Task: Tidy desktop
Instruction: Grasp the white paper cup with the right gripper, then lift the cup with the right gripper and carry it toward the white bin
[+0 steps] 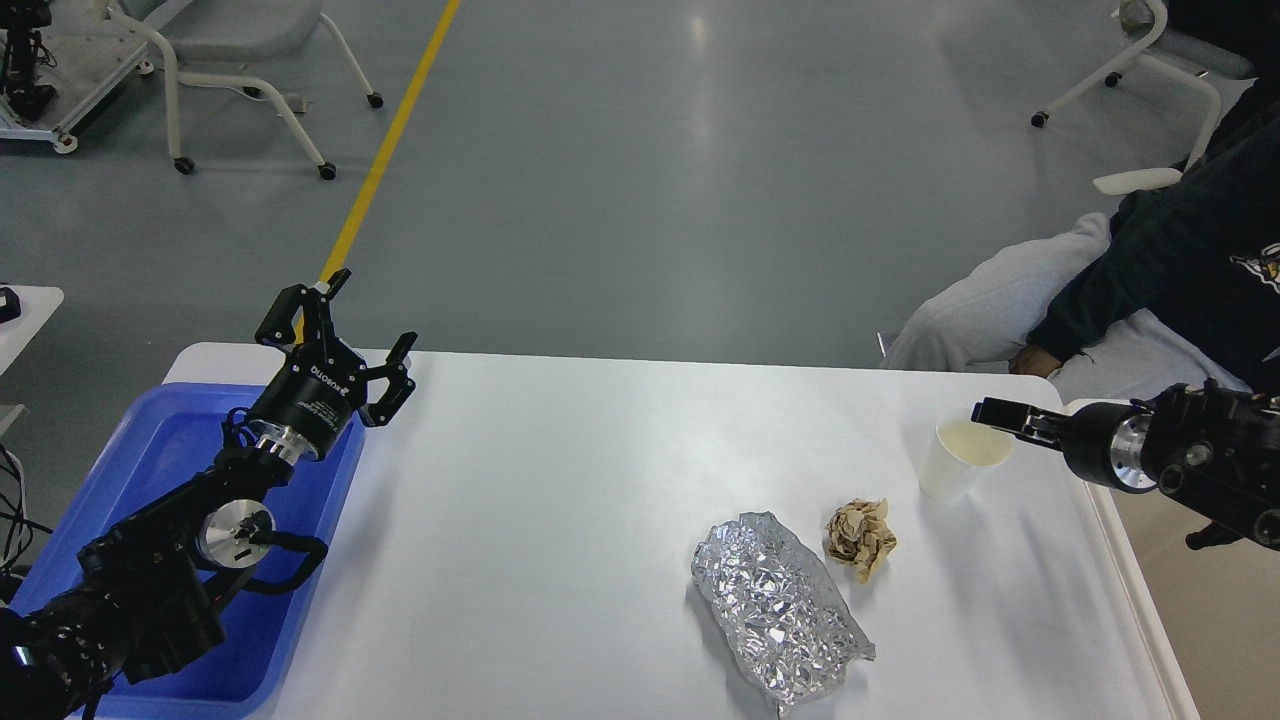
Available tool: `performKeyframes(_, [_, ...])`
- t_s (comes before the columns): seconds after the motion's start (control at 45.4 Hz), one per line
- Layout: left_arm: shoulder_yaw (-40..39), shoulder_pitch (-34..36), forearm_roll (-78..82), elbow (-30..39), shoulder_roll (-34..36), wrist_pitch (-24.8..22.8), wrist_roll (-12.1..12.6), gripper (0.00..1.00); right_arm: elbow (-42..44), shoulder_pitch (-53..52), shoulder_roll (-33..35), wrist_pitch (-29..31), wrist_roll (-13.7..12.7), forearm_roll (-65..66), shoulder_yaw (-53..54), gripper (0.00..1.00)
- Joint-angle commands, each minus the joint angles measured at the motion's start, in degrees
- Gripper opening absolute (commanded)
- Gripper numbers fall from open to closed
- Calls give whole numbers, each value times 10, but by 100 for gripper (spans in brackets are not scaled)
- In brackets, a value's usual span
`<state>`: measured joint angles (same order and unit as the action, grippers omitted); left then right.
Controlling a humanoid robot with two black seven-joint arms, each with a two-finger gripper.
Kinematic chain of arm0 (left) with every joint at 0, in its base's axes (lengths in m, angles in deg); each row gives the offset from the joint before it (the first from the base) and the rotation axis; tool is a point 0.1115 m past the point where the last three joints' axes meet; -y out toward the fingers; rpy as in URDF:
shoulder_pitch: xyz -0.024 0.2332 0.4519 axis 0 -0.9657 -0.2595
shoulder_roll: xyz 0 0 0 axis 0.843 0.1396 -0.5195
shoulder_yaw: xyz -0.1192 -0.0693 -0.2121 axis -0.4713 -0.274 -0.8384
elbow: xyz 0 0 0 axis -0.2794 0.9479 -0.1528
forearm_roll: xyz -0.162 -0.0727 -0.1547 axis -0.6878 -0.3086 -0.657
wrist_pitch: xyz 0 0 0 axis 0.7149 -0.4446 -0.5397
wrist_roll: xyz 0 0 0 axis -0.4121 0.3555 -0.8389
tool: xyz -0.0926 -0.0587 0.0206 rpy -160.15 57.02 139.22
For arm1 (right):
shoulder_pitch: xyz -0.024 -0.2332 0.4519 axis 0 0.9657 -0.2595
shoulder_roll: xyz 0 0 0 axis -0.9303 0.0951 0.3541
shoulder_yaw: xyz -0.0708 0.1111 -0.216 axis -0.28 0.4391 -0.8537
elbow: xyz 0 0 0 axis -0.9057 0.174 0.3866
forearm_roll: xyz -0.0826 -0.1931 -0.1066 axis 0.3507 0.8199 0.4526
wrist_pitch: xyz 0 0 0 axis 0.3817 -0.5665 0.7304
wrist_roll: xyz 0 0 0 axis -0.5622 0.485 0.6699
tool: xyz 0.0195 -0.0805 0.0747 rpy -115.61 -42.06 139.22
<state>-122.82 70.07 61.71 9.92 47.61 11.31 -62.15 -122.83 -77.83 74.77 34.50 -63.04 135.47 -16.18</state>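
From the head view, the right gripper (992,410) shows only as a dark tip seen side-on over the rim of the white paper cup (958,459); its fingers cannot be told apart, so whether it is apart, together or gripping the cup cannot be told. The right arm is cut off by the right edge. The blue tray (150,450) at the near left is partly hidden by the left arm and runs off the bottom edge. A seated person (1150,290) at the far right is cut off too. The left arm rises from the lower left corner over the tray, and the left gripper (368,320) stands with fingers spread wide, holding nothing. The desktop (560,500) fills the middle, bearing crumpled foil (775,610), a crumpled brown paper ball (860,538) just beside it, and the cup.
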Motion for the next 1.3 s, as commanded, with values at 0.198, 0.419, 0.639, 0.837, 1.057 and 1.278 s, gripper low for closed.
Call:
performKeyframes(0.198, [0,0,0,0,0,0,0,100,70,8,-52,0,28,0,-29,100])
performKeyframes(0.419, [0,0,0,0,-1,0,0,100,107,17,-77,0,39,-1,-30,100])
performKeyframes(0.639, [0,0,0,0,-1,0,0,100,129,30,-87,0,45,-1,-30,100])
performKeyframes(0.837, [0,0,0,0,-1,0,0,100,167,38,-103,0,66,-1,-53,95])
performKeyframes(1.057, [0,0,0,0,0,0,0,100,191,42,-110,-1,83,-3,-60,59])
performKeyframes(1.278, [0,0,0,0,0,0,0,100,192,40,-110,-5,83,-8,-61,24])
